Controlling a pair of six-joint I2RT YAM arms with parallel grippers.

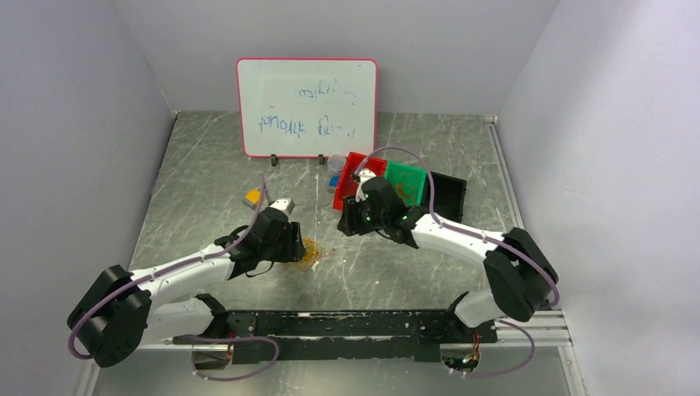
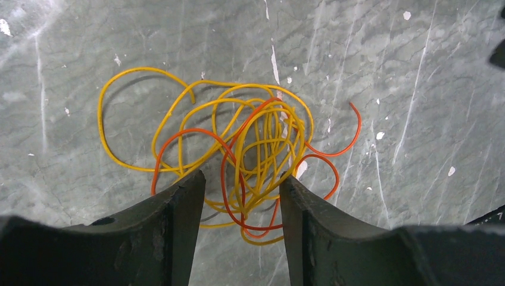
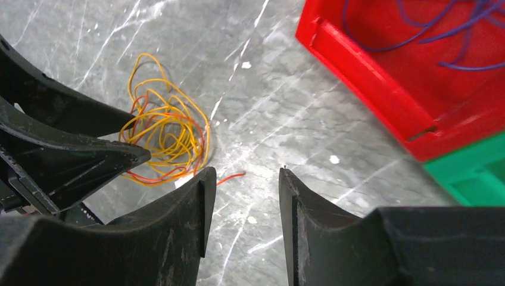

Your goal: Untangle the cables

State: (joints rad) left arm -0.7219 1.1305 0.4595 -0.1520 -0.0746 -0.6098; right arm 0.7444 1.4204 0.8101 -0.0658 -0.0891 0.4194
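Note:
The cables (image 2: 256, 143) are a small tangle of thin yellow and orange wires lying on the grey table; they also show in the top view (image 1: 312, 252) and the right wrist view (image 3: 164, 134). My left gripper (image 2: 241, 179) is open, just above the tangle, with its near loops between the two fingers. In the top view the left gripper (image 1: 290, 245) sits right beside the tangle. My right gripper (image 3: 243, 174) is open and empty above bare table, to the right of the tangle; an orange wire end (image 3: 232, 177) lies just beyond its left finger.
A red bin (image 1: 357, 183) holding blue wires (image 3: 452, 36), a green bin (image 1: 406, 183) and a black bin (image 1: 446, 195) stand at the back right. A whiteboard (image 1: 307, 107) leans at the back. Small blocks (image 1: 253, 198) lie left of centre.

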